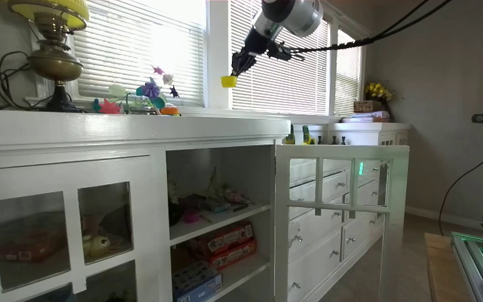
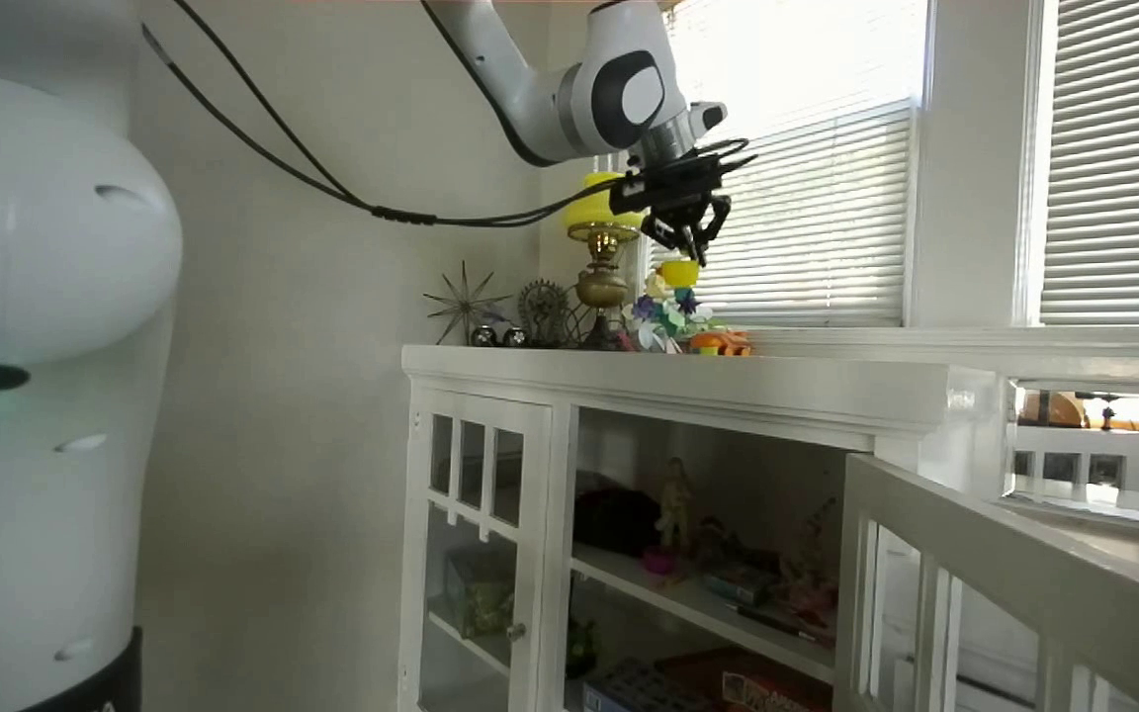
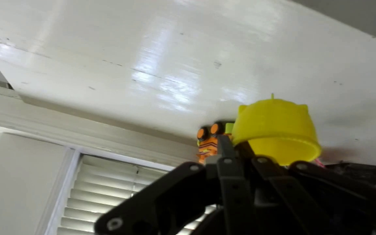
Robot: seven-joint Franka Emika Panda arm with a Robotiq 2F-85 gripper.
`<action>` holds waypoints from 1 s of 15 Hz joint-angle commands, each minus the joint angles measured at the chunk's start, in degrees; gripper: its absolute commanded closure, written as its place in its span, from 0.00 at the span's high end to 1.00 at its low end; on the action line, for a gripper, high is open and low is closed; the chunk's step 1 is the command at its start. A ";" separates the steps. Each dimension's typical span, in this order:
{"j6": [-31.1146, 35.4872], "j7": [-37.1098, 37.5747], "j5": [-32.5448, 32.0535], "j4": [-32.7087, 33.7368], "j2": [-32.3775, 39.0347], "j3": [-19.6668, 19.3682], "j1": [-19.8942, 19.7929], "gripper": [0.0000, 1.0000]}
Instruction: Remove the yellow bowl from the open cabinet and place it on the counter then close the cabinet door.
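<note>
Robot arm (image 2: 629, 94), jaws clamped on the rim of a yellow bowl (image 1: 228, 82), held in midair above a white tabletop (image 3: 181, 58), a brass lamp (image 1: 55, 65) standing there, the cabinet (image 1: 247, 172) below open, its glass-paned door (image 1: 338, 205) swung outward.

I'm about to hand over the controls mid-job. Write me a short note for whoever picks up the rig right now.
Gripper: shut on one side of the yellow bowl.
Where: bowl held in the air over the counter; cabinet door standing open.
Done: bowl is out of the open cabinet.
Left: lower the bowl onto the counter, release, back off, close the door.
Watch: orange wheeled toy on the counter; probably best to set down away from it.
</note>
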 commanded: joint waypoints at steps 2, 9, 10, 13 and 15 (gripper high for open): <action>-0.62 0.65 4.61 3.51 4.97 -2.12 -0.69 0.01; 9.55 6.48 1.21 3.48 15.44 -2.85 0.27 0.01; 11.68 6.90 1.16 3.93 16.64 -2.93 0.60 0.01; 15.53 8.01 0.41 4.69 18.38 -3.82 1.65 0.01; 16.61 8.31 0.11 4.91 19.06 -4.66 2.47 0.01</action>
